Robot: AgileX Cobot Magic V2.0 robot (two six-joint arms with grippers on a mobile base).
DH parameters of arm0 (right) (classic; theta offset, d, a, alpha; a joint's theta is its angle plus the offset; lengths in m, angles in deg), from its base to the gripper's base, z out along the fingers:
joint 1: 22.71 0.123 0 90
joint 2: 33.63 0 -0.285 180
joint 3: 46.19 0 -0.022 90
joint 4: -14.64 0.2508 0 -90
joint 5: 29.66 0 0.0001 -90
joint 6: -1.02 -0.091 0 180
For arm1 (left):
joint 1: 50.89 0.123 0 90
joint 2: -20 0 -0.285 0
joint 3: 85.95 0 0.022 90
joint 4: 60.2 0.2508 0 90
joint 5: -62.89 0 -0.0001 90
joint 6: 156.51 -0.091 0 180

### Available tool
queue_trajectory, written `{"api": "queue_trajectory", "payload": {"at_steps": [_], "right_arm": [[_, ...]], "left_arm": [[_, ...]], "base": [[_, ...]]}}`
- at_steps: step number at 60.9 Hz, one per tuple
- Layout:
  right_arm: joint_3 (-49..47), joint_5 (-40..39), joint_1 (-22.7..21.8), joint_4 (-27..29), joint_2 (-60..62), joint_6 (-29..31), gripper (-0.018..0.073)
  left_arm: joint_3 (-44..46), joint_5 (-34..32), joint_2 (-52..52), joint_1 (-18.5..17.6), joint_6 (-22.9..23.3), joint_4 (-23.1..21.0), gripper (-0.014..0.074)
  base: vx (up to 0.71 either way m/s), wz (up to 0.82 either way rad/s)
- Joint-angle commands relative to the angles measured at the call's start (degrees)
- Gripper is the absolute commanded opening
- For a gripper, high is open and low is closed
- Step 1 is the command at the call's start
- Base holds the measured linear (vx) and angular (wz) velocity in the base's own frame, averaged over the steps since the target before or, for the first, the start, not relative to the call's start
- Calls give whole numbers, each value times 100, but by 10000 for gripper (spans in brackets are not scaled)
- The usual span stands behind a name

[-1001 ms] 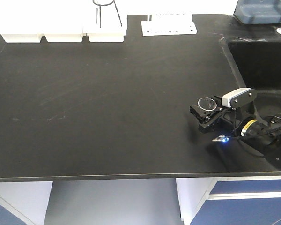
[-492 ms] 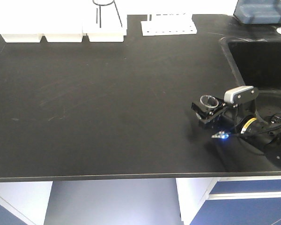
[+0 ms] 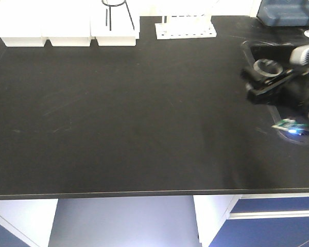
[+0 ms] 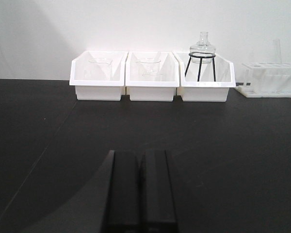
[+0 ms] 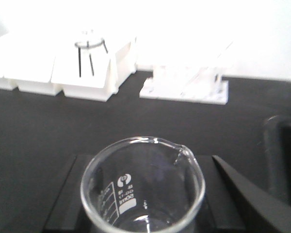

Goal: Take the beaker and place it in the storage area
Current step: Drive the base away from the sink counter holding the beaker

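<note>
The beaker is a small clear glass with a pour lip and white markings. It is held above the bench at the right, by the sink's corner. My right gripper is shut on it, one black finger on each side. In the right wrist view the beaker fills the lower middle, between the right gripper fingers. My left gripper is shut on nothing, low over the black bench top; it does not show in the front view. The storage area is out of view.
This black bench top carries three white bins and a white tube rack along its back edge. A flask on a ring stand sits in the right bin. The sink opens at the right. The front edge is near.
My right gripper has carried the beaker up and to the right, from the bench's front right to the sink's corner. The beaker looks larger, so it is higher.
</note>
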Motion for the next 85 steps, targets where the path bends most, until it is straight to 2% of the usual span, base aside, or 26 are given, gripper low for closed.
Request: {"api": "queue_trajectory", "payload": {"at_steps": [1, 11, 21, 30, 37, 85], "right_arm": [[-123, 410, -18, -561, 1060, -815, -3], [-123, 1219, -18, -1919, 2412, -2421, -3], [-123, 1361, -18, -3310, 3241, -3832, -3], [-123, 1320, -18, -4316, 3653, -4777, -3], [-123, 1279, -18, -4863, 3778, -5185, -3], [-123, 1258, -18, -4922, 3778, -5216, -3]], "left_arm": [[-125, -459, 99, -43, 33, -32, -8], [-125, -459, 99, -43, 33, -32, -8], [-125, -459, 99, -43, 33, -32, -8], [-125, -459, 99, -43, 33, -32, -8], [-125, -459, 99, -43, 33, -32, -8], [-125, -459, 99, -43, 33, -32, -8]], "base": [[0, 0], [0, 0], [0, 0], [0, 0], [0, 0], [0, 0]]}}
